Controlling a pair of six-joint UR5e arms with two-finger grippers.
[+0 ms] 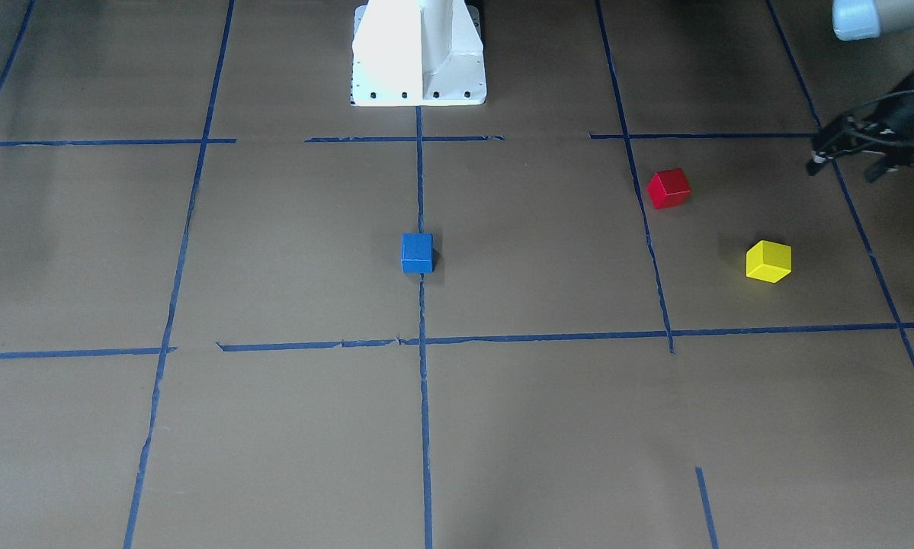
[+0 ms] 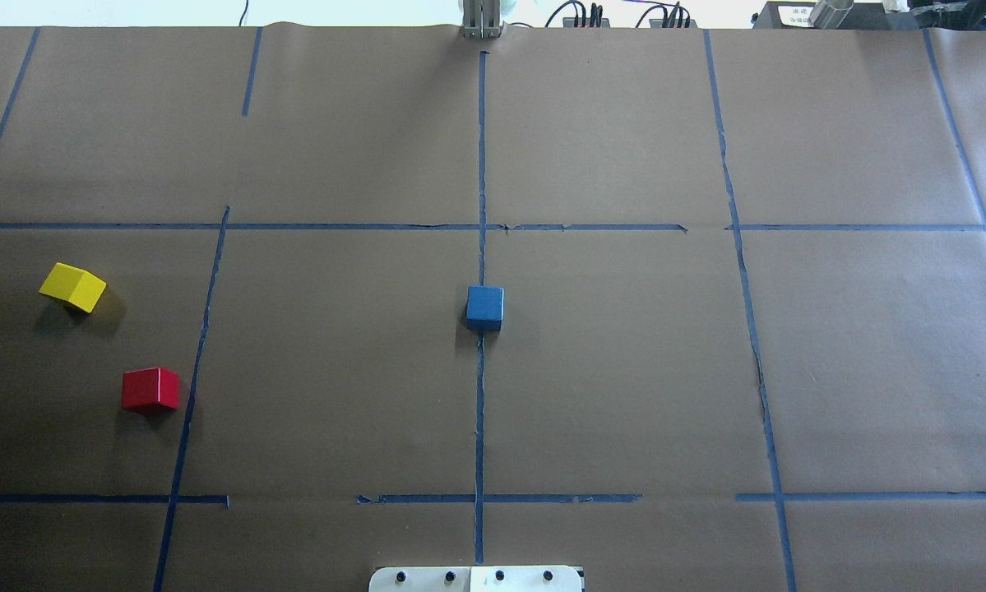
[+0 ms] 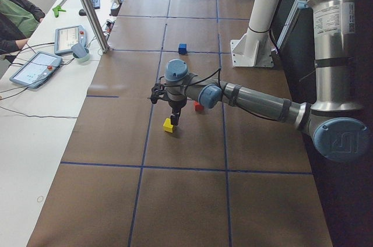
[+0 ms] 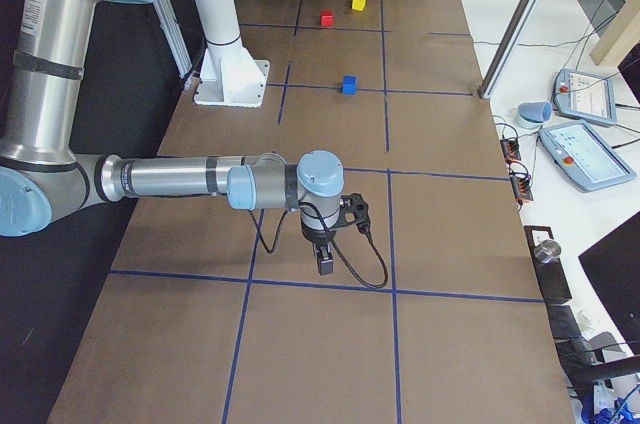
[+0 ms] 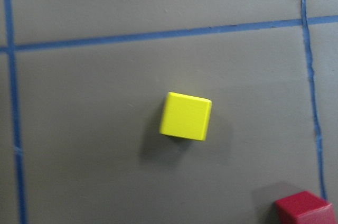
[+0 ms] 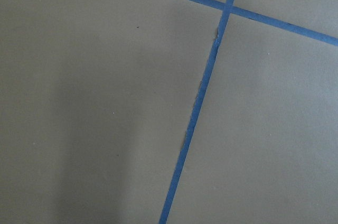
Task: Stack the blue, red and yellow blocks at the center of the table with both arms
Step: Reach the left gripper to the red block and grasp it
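Blue block [image 1: 417,252]: centred — base.
Yellow block [image 5: 185,116]: skewed; I risk corner grip, slip.
Left gripper [image 3: 174,119]: open; right gripper [image 4: 325,265]: state untellable.

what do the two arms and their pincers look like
The left arm and right arm are silver-grey tubes with light blue joint caps. The left pincer and right pincer are black, with thin black cables looped beside them. A printed label sits on the left arm's upright link.
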